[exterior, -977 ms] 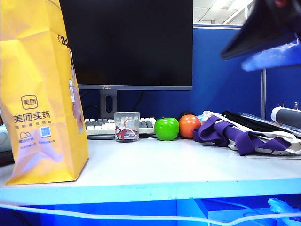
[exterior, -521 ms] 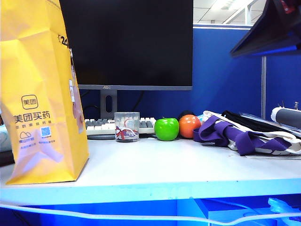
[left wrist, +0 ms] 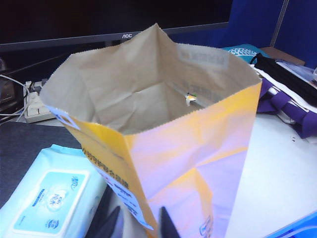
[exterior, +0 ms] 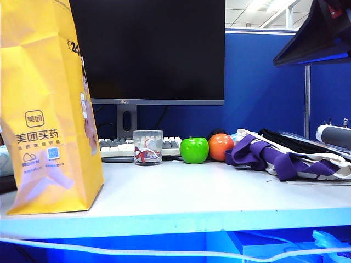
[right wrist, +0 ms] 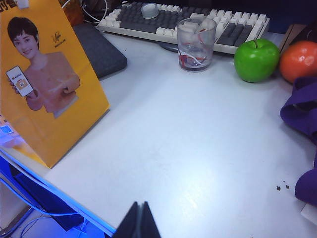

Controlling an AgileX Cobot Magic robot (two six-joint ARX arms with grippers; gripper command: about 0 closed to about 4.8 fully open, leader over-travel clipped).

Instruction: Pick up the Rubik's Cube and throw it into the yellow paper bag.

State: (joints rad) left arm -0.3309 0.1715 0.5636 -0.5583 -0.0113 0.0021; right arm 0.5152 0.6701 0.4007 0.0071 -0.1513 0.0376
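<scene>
Vs a second ago: in the exterior view the right arm at the top right corner has pulled up and right; the blurred blue part under it is gone, only the dark underside left. Nothing on the table moved.

Right gripper: we see it above the table's front edge, fingers pressed together, nothing between them.

Left gripper: at the bag, near its open top. Fingers stand narrowly apart with the bag's near wall at the gap; we can't tell if they pinch it.

Bag: stands upright at the table's front left corner, yellow-orange, creased, brown characters and a square logo on the front, a printed woman holding a phone on the side. Mouth open, brown inside.

Cube: only a small bright scrap shows deep inside the bag; we can't tell that it's the cube.

Wipes pack lies just beside the bag. Toward the back edge: glass, apple, orange ball, then keyboard and monitor. Purple cloth at the right edge.
</scene>
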